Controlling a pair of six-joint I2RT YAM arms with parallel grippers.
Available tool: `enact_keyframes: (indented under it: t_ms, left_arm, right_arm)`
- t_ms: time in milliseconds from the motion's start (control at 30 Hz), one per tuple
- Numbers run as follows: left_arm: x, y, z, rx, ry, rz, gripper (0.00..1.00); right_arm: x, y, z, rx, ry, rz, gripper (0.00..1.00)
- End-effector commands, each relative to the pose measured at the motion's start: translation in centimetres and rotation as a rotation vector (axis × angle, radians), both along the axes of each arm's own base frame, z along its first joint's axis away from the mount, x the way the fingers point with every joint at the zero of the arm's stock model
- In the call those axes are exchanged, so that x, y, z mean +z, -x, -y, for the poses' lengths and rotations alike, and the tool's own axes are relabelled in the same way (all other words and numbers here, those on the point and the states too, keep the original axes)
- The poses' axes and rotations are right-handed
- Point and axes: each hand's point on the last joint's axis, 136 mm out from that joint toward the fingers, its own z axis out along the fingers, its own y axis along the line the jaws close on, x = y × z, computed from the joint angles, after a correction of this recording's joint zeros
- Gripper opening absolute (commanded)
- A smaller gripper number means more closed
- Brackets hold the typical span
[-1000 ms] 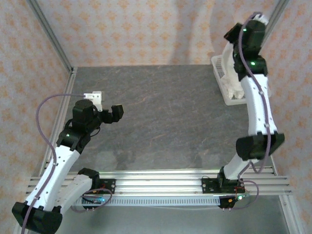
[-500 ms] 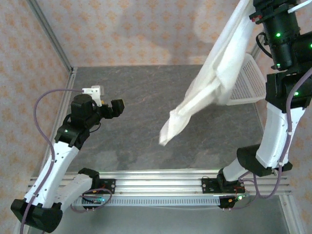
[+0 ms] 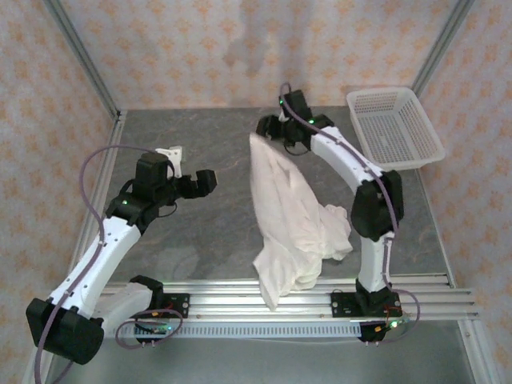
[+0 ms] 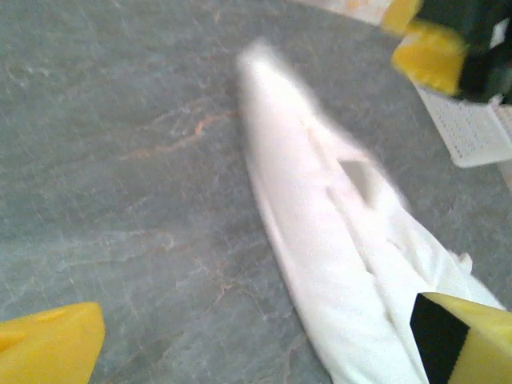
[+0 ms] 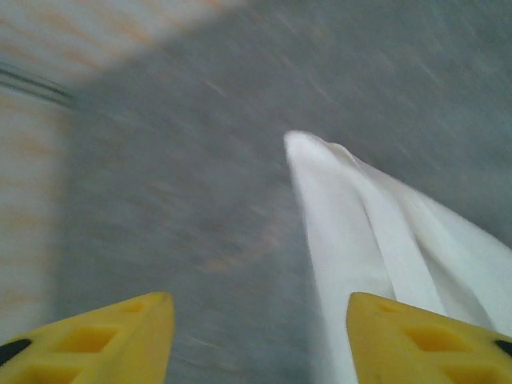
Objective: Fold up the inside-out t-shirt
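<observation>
Left end effector (image 3: 192, 170) at centre left of the top view, spread wide, touching nothing; right end effector (image 3: 268, 130) at upper centre, released, just over the top tip of the inside-out t-shirt (image 3: 288, 208). Shirt bunched in a long strip down the counter's (image 3: 216, 144) middle; mesh basket (image 3: 396, 128) at upper right, bare mesh inside
</observation>
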Motion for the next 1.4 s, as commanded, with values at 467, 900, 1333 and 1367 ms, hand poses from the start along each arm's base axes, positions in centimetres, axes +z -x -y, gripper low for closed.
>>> enact_keyframes:
  t_ms: [467,900,1333,1367]
  left_arm:
    - [-14.3,12.3,13.4,-0.373,0.003,-0.568,0.85]
    - [-10.6,9.2,16.4,-0.53,-0.004,-0.557,0.0]
    - [-0.6,-0.2,13.1,-0.352,-0.066,-0.324,0.0]
    - [-0.6,-0.5,12.6,-0.322,-0.08,-0.32,0.0]
  right_arm:
    - [0.6,14.8,17.1,-0.357,0.104,0.042,0.66]
    - [4.9,15.3,18.1,-0.344,0.142,0.137,0.69]
    - [4.2,19.0,6.7,0.371,0.108,0.41,0.77]
    - [3.3,19.6,6.2,0.396,0.126,0.395,0.77]
